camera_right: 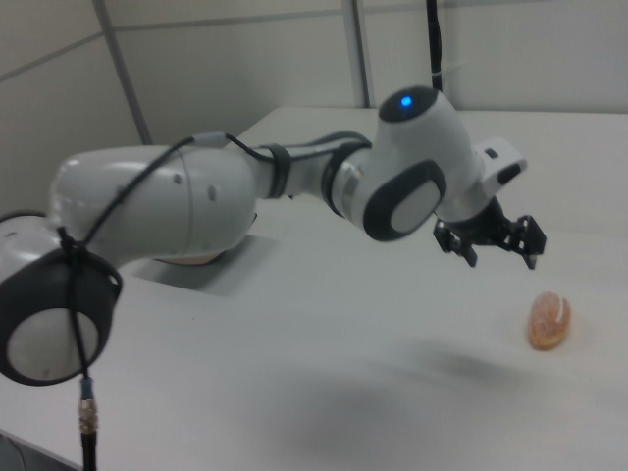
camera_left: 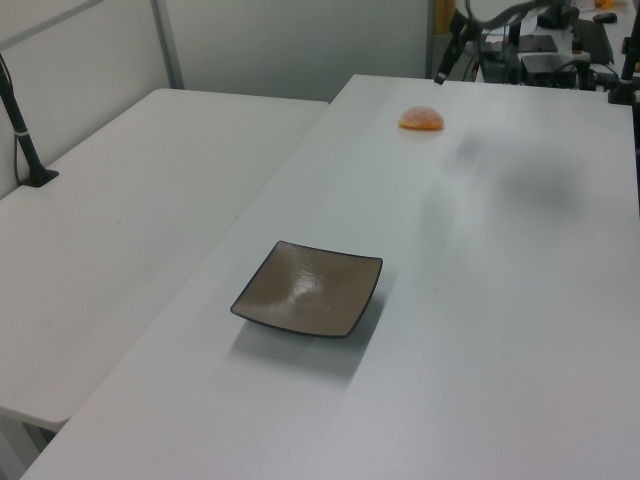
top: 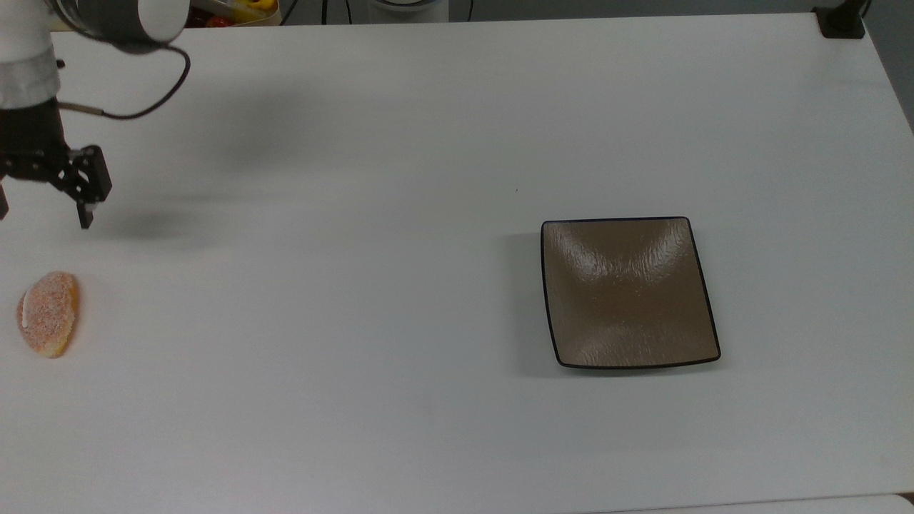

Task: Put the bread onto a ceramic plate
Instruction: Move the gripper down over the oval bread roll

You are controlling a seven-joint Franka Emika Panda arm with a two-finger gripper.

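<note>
Spread pincer (camera_right: pixel 501 258) above bread (camera_right: pixel 549 320), plate (top: pixel 628 293) bare

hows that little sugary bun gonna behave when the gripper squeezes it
The bread looks soft and small, so it is probably light and may dent under a firm pinch. Its speckled coating suggests some grip, though crumbs might shed. It lies flat on the table, so rolling seems unlikely. The open gripper hangs above it.

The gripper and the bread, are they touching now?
Apart. In the right view the open gripper hangs above the bread, with bare table between them.
</note>
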